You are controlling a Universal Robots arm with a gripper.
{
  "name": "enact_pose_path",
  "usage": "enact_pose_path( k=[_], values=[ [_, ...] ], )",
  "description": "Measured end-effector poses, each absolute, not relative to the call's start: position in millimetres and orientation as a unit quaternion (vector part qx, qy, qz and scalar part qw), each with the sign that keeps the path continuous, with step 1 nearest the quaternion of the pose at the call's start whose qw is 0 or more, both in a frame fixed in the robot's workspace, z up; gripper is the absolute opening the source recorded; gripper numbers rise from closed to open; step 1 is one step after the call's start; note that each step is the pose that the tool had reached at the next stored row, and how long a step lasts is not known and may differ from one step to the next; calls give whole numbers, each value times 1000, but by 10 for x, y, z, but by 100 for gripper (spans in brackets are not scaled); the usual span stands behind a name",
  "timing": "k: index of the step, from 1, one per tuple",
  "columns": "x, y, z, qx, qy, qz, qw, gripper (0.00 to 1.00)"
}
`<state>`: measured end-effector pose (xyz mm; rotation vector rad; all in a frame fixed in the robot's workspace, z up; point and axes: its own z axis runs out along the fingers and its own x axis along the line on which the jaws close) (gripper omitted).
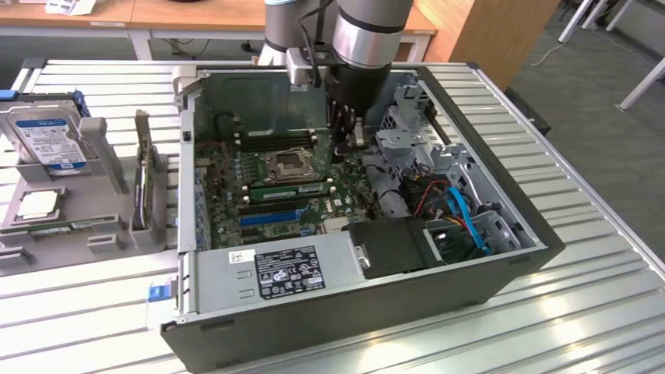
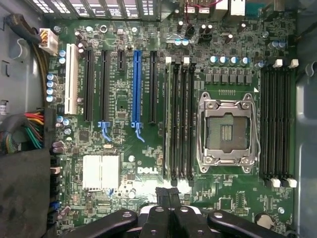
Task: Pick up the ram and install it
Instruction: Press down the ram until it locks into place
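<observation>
Jaws pinched shut on nothing, my gripper (image 1: 348,139) hangs at two o'clock from the ram (image 1: 289,189), which looks set in a slot at six o'clock of the CPU socket (image 1: 286,164). I judge seating is the step in hand; it calls for a straight, even press.

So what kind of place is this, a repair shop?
Probably a robotics lab or test bench for computer assembly: an open grey desktop computer case lies on a ribbed metal table, spare parts like a boxy silver hard drive sit in grey holders, and wooden desks stand behind.
</observation>
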<state>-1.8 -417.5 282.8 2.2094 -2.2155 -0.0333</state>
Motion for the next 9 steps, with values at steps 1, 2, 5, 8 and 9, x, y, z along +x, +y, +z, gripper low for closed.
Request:
enact_pose_path(
  k=[1,2,5,8,9],
  values=[
    [-18,-4175,2818,706,-708,-11,6,10],
    [-18,-4175,2809,706,-708,-11,6,10],
    [-18,-4175,2776,706,-708,-11,6,10],
    [-18,-4175,2740,706,-708,-11,6,10],
    [-18,-4175,2728,706,-708,-11,6,10]
  ],
)
